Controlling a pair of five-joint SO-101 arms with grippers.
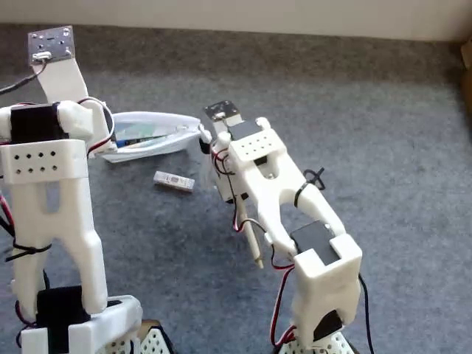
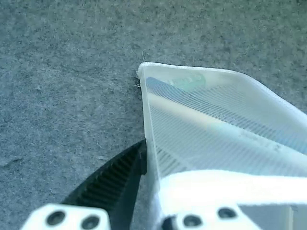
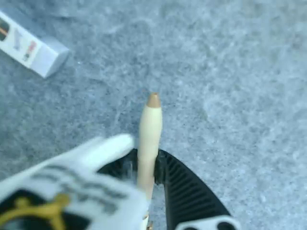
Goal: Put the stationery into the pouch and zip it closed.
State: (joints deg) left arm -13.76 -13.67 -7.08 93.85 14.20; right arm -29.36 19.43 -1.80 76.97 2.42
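A grey carpet (image 1: 383,147) serves as the working surface. In the high view a pale strip of wall (image 1: 258,15) runs along its far edge at 12 o'clock.

The left arm stands at 8 o'clock in that view. The translucent mesh pouch (image 1: 158,136) is held above the carpet at 10 o'clock from the centre, with coloured items showing faintly through its side. In the left wrist view the left gripper (image 2: 148,163) is closed almost fully on one end of the pouch (image 2: 216,129). The black ribbed finger (image 2: 115,177) is on one side of the pouch's edge and a second black finger on the other.

The right arm rises from 5 o'clock. The right gripper (image 3: 146,160) is nearly closed on a cream pen (image 3: 149,129), pinched between its two black fingers, with the brown tip pointing at the carpet. In the high view the pen (image 1: 252,243) hangs under the arm at 6 o'clock.

A white eraser (image 1: 175,181) lies on the carpet at 5 o'clock of the pouch, near it but apart. It also appears in the right wrist view (image 3: 29,45).
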